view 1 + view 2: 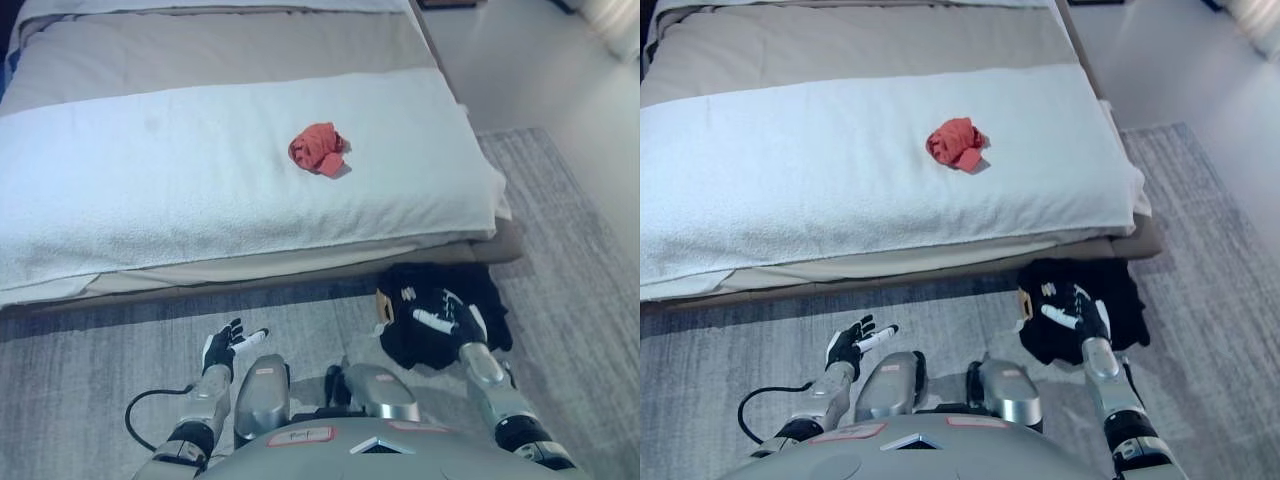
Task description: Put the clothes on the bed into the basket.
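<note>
A crumpled red garment [318, 148] lies on the white blanket [150, 190] of the bed, right of its middle and far from both hands. On the rug by the bed's near right corner sits a black soft basket [480, 290] with a small tan tag. My right hand [445, 318] is over the basket's near side, open and holding nothing. My left hand [228, 345] hovers low over the rug at the lower left, open with fingers spread, holding nothing.
The bed fills the upper part of the view, its near edge [250, 270] running across in front of me. A grey rug [90, 350] covers the floor below it. Pale bare floor [540, 70] lies to the right of the bed.
</note>
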You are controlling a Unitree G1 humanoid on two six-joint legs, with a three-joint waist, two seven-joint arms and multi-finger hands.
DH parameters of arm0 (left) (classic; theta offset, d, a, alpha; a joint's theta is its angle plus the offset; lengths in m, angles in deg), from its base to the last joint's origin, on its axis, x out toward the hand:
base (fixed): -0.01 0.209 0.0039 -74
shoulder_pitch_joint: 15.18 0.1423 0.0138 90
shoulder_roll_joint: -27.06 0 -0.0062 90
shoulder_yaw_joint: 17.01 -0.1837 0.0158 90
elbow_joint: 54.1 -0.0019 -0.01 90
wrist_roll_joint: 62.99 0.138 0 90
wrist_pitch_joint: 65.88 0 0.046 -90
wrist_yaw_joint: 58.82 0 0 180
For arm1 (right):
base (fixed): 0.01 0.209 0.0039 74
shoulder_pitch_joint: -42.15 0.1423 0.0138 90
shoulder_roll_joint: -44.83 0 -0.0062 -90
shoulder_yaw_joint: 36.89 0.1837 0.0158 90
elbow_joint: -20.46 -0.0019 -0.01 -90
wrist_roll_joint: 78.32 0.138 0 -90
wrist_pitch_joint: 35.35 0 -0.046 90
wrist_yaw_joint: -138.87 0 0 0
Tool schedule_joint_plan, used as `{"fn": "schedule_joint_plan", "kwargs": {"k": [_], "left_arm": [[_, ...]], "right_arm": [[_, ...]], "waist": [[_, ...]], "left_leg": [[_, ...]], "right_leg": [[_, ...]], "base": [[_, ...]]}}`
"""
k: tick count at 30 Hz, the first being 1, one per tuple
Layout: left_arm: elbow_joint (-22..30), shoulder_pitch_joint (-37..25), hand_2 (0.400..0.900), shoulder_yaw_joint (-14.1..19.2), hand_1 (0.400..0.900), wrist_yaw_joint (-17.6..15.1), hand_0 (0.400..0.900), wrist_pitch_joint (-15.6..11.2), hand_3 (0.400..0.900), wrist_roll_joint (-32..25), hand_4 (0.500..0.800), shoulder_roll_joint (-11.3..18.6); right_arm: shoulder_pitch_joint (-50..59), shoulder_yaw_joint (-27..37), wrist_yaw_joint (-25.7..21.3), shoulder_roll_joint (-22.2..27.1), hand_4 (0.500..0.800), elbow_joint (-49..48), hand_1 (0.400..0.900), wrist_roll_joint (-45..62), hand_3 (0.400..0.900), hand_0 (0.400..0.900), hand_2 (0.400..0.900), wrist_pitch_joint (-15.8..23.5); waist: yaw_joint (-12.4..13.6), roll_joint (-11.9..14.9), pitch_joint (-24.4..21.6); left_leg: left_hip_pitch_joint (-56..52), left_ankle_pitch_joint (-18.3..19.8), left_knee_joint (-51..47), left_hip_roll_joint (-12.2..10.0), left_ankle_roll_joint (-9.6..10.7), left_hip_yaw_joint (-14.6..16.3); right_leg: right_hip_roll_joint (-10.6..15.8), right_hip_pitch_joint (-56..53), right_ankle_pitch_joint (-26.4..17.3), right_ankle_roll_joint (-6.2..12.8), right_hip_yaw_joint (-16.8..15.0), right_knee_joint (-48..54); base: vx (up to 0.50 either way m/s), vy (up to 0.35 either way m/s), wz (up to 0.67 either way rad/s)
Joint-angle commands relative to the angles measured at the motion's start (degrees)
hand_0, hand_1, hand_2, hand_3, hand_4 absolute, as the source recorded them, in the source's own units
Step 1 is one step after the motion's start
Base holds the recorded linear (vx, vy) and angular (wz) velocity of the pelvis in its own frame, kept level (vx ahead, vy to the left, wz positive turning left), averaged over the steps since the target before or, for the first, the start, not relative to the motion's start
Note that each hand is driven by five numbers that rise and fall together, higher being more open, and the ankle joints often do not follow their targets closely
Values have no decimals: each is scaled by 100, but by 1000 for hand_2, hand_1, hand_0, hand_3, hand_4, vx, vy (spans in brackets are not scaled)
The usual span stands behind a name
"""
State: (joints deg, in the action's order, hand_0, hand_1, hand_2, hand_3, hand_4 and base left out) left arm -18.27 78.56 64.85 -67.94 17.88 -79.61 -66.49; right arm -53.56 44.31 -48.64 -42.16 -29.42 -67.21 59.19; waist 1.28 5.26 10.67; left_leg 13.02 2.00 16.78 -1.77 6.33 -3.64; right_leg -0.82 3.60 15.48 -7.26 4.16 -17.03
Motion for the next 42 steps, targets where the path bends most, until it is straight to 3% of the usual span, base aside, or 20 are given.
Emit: {"fn": "schedule_joint_plan", "kwargs": {"k": [1,4,5,7,8,10,12,14,17,18,20,22,24,27,29,32,36,42], "left_arm": [[46,-54,900,51,900,-287,900,-362,900,-156,800,-1],[-65,-22,900,143,900,-337,900,-363,900,-166,800,-11],[-92,30,900,159,900,-358,900,-368,900,-185,800,-27],[-199,-22,900,178,900,-401,900,-361,900,-194,800,44],[-252,-54,900,159,900,-404,900,-356,900,-145,800,78],[-235,-131,900,132,900,-393,900,-306,900,-48,800,185],[-145,-185,900,94,900,-367,900,-281,900,44,800,273],[-14,-276,900,118,900,-375,900,-264,900,31,800,429],[68,-398,900,130,900,-421,900,-236,900,140,800,591],[109,-457,900,135,900,-475,900,-233,900,149,800,643],[149,-702,900,103,900,-581,900,-279,900,107,800,691],[142,-839,900,54,900,-625,900,-297,900,130,800,693],[172,-915,900,-5,900,-656,900,-330,900,122,800,649],[136,-991,900,7,900,-660,900,-366,900,111,800,647],[257,-972,900,-14,900,-617,900,-366,900,161,800,669],[166,-1019,900,-43,900,-625,900,-374,900,252,800,602],[270,-1049,900,-160,900,-600,900,-370,900,115,800,486],[337,-1211,900,-486,900,-568,900,-348,900,-4,800,337]], "right_arm": [[199,4,-266,339,800,-538,900,84,900,900,900,516],[278,-100,-238,314,800,-616,900,63,900,900,900,511],[300,-149,-209,267,800,-682,900,77,900,900,900,510],[274,-209,-160,190,800,-720,900,79,900,900,900,516],[239,-193,-159,140,800,-663,900,95,900,900,900,513],[216,-194,-170,8,800,-628,900,145,900,900,900,484],[268,-244,-162,-65,800,-559,900,142,900,900,900,454],[360,-289,-197,-91,800,-629,900,137,900,900,900,464],[515,-401,-352,-55,800,-810,900,-206,900,900,900,436],[620,-430,-462,1,800,-917,900,-368,900,900,900,429],[939,-446,-664,176,800,-1078,900,-659,900,900,900,418],[1125,-450,-816,302,800,-1093,900,-837,900,900,900,385],[1330,-424,-997,439,800,-1026,900,-1126,900,900,900,306],[1503,-345,-1221,664,800,-1062,900,-1588,900,900,900,134],[1441,-285,-1228,827,800,-1218,900,-1965,900,900,900,50],[1580,-181,-1357,1050,800,-1116,900,-2415,900,900,900,-66],[2067,-326,-1392,1410,800,-1067,900,-2854,900,900,900,-221],[3250,-1004,-1342,1696,800,-670,900,-2947,900,900,900,-283]], "waist": [[-144,-289,-198],[-40,-348,-293],[-2,-355,-401],[-8,-313,-570],[-18,-218,-661],[20,-72,-820],[25,-28,-853],[0,-82,-726],[-73,-229,-541],[-103,-241,-462],[-140,-308,-292],[-158,-325,-164],[-157,-350,-107],[-214,-240,-70],[-242,-145,-115],[-200,-49,-196],[-164,-81,-171],[-88,-90,56]], "left_leg": [[692,-1170,-1632,-196,-149,52],[611,-1518,-2146,-422,7,341],[479,-1435,-2114,-439,-85,429],[462,-1688,-1952,-339,-86,499],[452,-1567,-1787,-224,-172,604],[370,-1294,-1520,-10,-384,664],[254,-1024,-1422,164,-620,727],[47,-774,-1378,334,-865,737],[-535,-542,-1656,545,-1097,696],[-761,-516,-1811,568,-1117,692],[-1050,-465,-1962,524,-1062,615],[-1229,-418,-1998,545,-1026,459],[-1341,-327,-2039,515,-941,319],[-1507,-180,-2137,485,-806,101],[-1512,-130,-2162,474,-738,-43],[-1467,-52,-2163,405,-660,-191],[-1274,6,-2030,227,-531,-474],[-872,-3,-1828,70,-425,-592]], "right_leg": [[-89,-1595,-657,830,-150,1773],[1,-1954,-469,918,-463,1805],[89,-2060,-404,984,-565,1774],[305,-2214,-286,1088,-509,1710],[485,-2202,-302,1179,-476,1506],[771,-1988,-717,1354,-471,841],[958,-1417,-1707,1448,-498,-373],[963,-763,-2572,1402,-465,-1729],[1192,-91,-2530,1365,112,-2696],[1260,150,-2297,1321,277,-2801],[1113,638,-1525,1159,647,-2134],[1161,592,-1367,1162,788,-1519],[1198,587,-1484,1256,747,-339],[1166,622,-2221,1577,114,1375],[1129,589,-2358,1664,-188,1639],[1147,445,-2371,1659,4,1722],[1055,525,-2067,1550,349,1428],[980,725,-1883,1456,628,1301]], "base": [[357,166,-39],[424,238,-65],[495,333,-68],[537,359,-27],[561,338,-1],[526,317,-9],[352,313,-2],[271,360,-6],[322,359,4],[330,228,18],[298,116,20],[255,8,26],[248,-75,28],[278,-165,54],[254,-169,70],[227,-213,57],[167,-227,60],[61,-134,35]]}}
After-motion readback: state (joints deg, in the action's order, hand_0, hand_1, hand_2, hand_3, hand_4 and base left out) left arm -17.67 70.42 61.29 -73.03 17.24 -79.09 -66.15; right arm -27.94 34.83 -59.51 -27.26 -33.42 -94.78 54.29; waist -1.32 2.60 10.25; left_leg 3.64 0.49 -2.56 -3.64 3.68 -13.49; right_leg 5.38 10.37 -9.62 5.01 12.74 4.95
